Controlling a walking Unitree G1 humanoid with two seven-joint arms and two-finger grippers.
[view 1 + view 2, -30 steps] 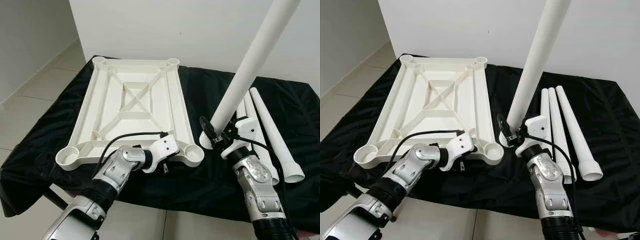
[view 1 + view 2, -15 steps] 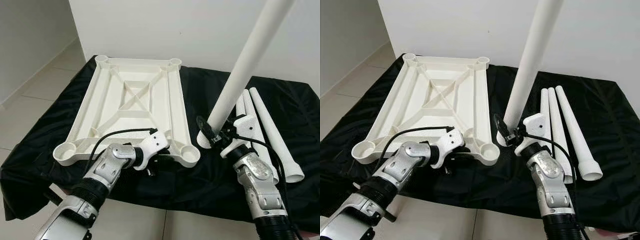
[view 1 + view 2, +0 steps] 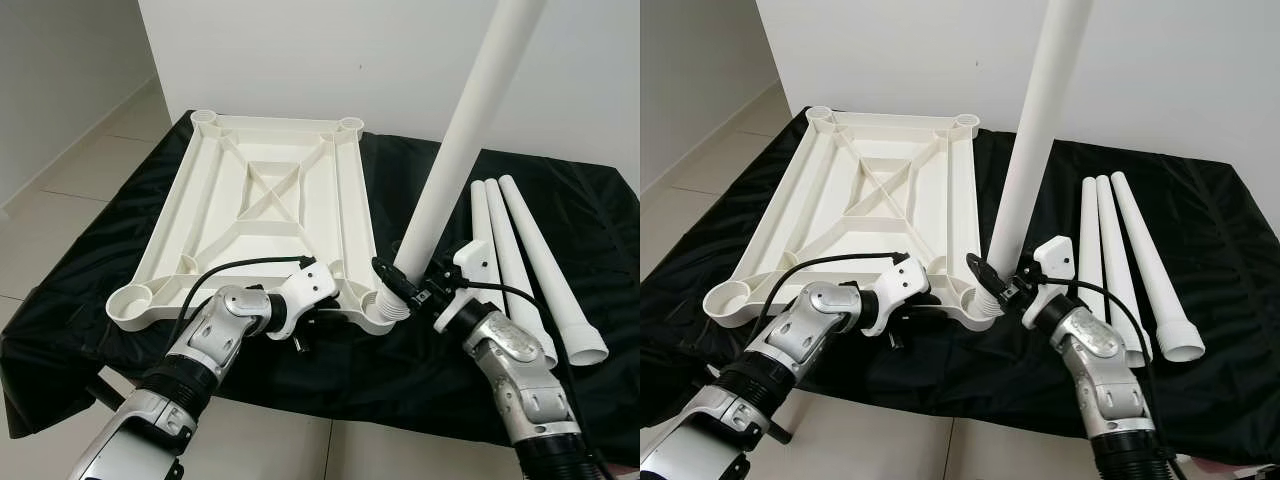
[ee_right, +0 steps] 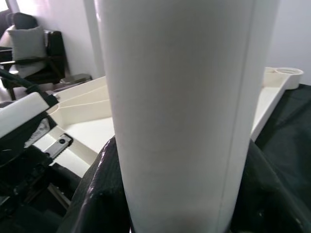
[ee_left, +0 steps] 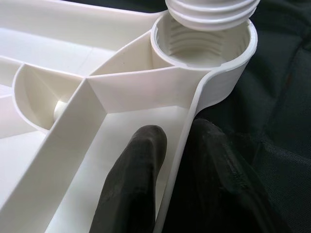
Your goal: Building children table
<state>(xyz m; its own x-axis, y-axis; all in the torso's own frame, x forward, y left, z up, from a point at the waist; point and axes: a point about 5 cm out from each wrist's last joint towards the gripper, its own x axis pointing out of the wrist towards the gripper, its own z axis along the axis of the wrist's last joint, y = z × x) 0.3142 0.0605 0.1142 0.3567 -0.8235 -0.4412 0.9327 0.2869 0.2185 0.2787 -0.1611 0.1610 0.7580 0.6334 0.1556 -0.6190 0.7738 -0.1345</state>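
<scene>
A white plastic tabletop (image 3: 260, 215) lies upside down on a black cloth (image 3: 120, 290). My left gripper (image 5: 177, 160) is shut on its near rim, one finger (image 5: 138, 165) inside and one outside, just beside the near right corner socket (image 5: 204, 46). My right gripper (image 3: 405, 292) is shut on a long white table leg (image 3: 470, 130), held nearly upright and leaning to the right. The leg's threaded end (image 5: 214, 9) sits at the mouth of that socket. In the right wrist view the leg (image 4: 184, 111) stands between the black fingers (image 4: 97, 194).
Three more white legs (image 3: 520, 260) lie side by side on the cloth to the right. The cloth-covered table ends close to my arms, with tiled floor (image 3: 70, 200) to the left. A white wall (image 3: 330, 60) rises behind.
My right gripper has carried the leg leftward, bringing its threaded end from beside the tabletop to the near right corner socket. The left gripper keeps its hold on the rim.
</scene>
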